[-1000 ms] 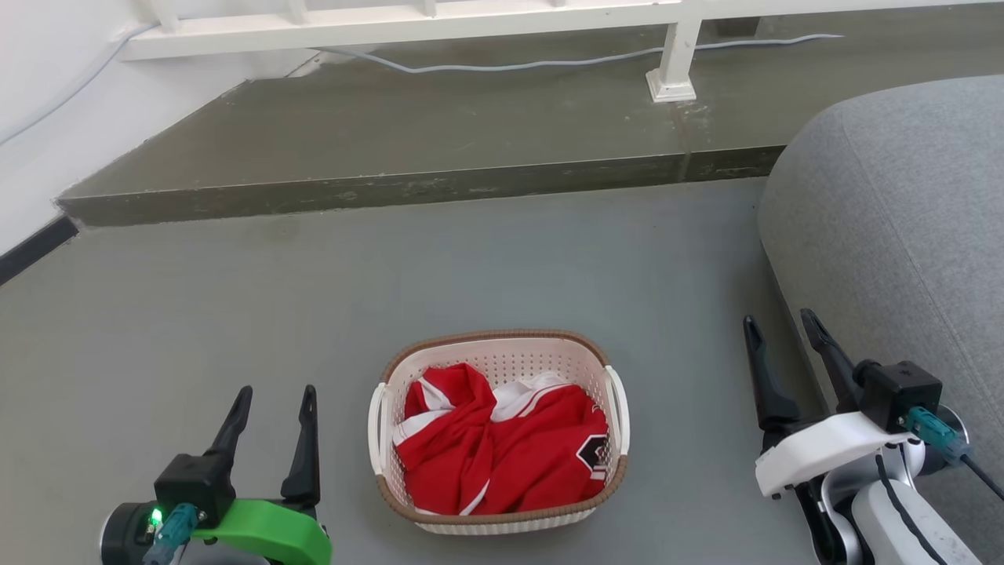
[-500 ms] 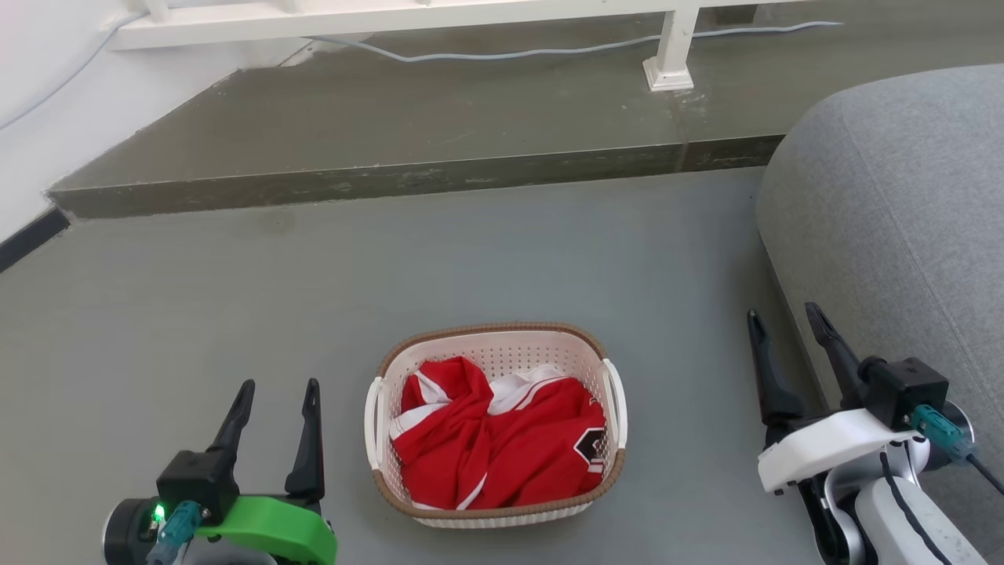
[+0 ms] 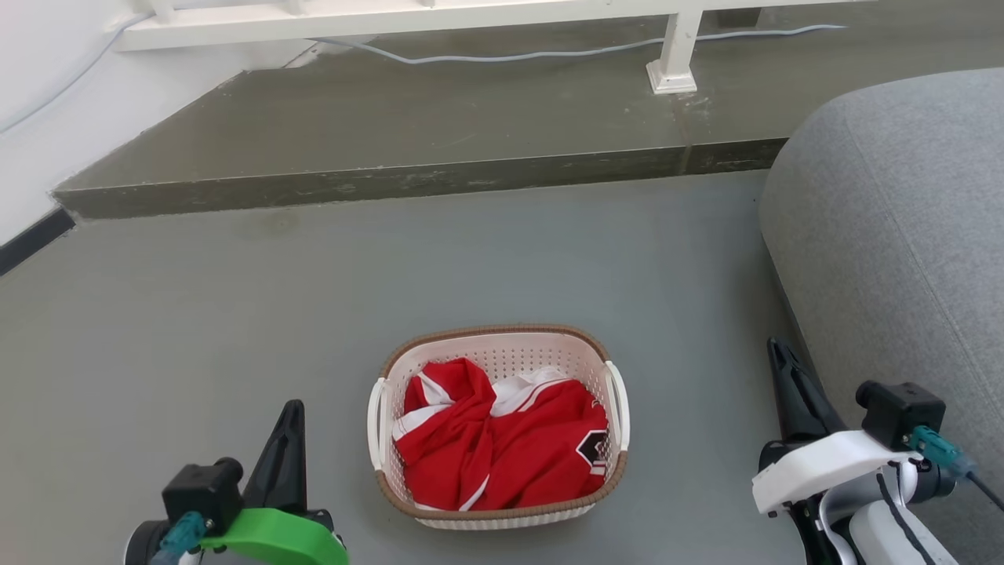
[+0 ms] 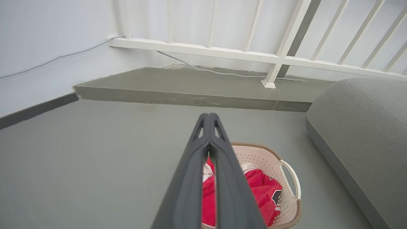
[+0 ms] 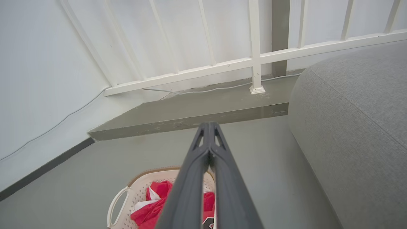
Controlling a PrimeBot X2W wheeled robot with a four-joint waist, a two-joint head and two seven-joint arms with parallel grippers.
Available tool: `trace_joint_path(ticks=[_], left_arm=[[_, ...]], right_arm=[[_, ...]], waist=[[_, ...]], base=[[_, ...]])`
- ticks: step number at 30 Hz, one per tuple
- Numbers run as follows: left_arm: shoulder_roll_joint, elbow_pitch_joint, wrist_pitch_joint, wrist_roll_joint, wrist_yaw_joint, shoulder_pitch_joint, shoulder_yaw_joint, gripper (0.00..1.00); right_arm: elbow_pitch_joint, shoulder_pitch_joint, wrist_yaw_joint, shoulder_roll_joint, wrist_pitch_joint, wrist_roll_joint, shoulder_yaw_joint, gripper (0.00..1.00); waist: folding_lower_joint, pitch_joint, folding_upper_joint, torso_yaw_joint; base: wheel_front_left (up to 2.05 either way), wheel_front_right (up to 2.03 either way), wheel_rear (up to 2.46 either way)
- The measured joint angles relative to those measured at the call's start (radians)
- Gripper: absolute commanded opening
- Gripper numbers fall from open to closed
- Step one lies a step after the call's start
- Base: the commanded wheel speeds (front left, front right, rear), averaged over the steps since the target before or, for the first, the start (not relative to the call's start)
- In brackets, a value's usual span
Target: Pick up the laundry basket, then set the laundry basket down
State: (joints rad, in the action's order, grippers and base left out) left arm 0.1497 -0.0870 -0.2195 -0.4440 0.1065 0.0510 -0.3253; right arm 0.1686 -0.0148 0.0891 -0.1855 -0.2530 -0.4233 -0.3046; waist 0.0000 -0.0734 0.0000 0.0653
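Basket [image 3: 494,330] w/ red shirt [image 3: 510,447] sits on the floor [image 3: 235,314], lower centre of the head view, ungrasped; your left gripper [image 3: 292,412] at lower left & right gripper [image 3: 776,349] at lower right flank it, each w/ fingers pressed together, prob. to slip under the handles [image 3: 376,428].

The left gripper [image 3: 291,410] has two long dark fingers [image 4: 190,178], thin at the tips, with triangular holes. Behind them are a bright green cover [image 3: 274,536] and a black box [image 3: 201,486] with a teal plug [image 3: 182,530]. The right gripper [image 3: 776,347] has a white cover [image 3: 823,463]. A black cable [image 3: 902,514] runs along its pale forearm [image 3: 874,532].
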Motion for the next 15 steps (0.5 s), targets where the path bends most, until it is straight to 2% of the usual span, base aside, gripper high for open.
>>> trace_joint_path(ticks=[15], left_arm=[[-0.011, -0.001, 0.043, -0.223, -0.027, 0.002, 0.056, 0.0]], right_arm=[[-0.006, -0.001, -0.023, 0.025, 0.049, -0.218, 0.06, 0.0]], waist=[[0.0, 0.011, 0.0, -0.011]], base=[[0.0, 0.0, 0.0]])
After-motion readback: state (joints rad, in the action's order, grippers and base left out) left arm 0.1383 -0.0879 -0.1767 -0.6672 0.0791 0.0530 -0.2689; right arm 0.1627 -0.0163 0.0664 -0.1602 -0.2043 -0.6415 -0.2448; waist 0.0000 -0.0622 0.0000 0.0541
